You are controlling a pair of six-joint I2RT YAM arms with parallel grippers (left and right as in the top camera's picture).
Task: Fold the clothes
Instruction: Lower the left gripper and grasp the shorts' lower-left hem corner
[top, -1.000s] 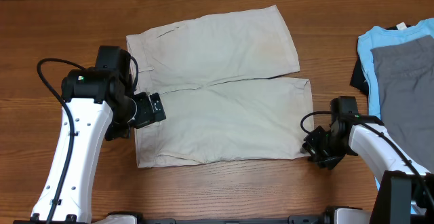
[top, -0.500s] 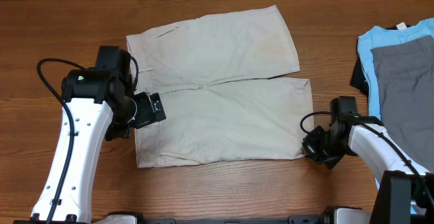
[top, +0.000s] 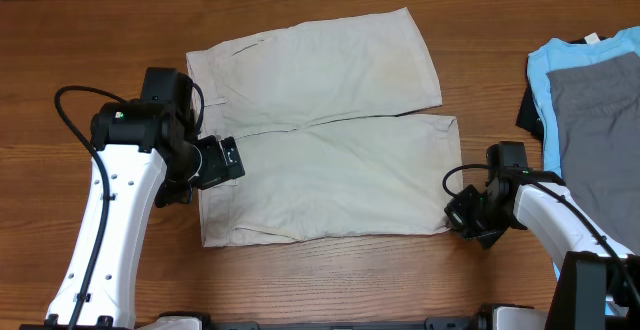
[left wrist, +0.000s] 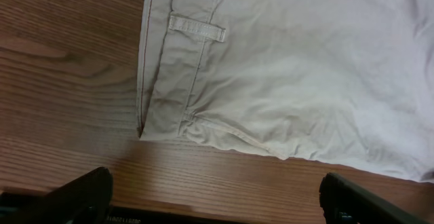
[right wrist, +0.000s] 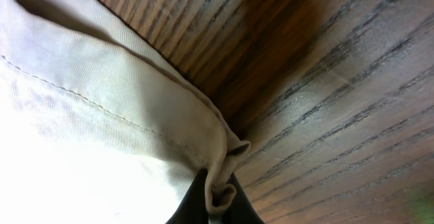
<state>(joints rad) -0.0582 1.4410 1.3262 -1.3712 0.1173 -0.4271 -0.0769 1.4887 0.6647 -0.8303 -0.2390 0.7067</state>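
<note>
Holding: right gripper [right wrist: 213,209] is pinched fully shut on a hem corner of the shorts [top: 320,140], with a small fold of cloth bunched between its fingertips.
Waiting: left gripper [left wrist: 217,200] has its fingers spread as wide as they go and grips nothing. The waistband corner [left wrist: 150,125] lies just ahead of them, between the two tips, on the table [top: 330,280].
Shorts: beige and spread flat, with the waistband toward the left fingers and the leg ends toward the right fingers. The pinched corner is the outer one of the near leg.
Feel: likely light, soft cotton that is limp rather than stiff, neither slippery nor fragile. It should drape and sag when lifted by one corner.
Where to grip: the thick stitched edges look best. For the left fingers that is the waistband corner below the belt loop [left wrist: 196,28]; the right fingers have the hem.
Risk: lifting one corner alone would probably drag and wrinkle the leg.
Beside: a blue shirt [top: 560,65] and a grey garment [top: 595,110] lie overlapping, beyond the right fingers.
</note>
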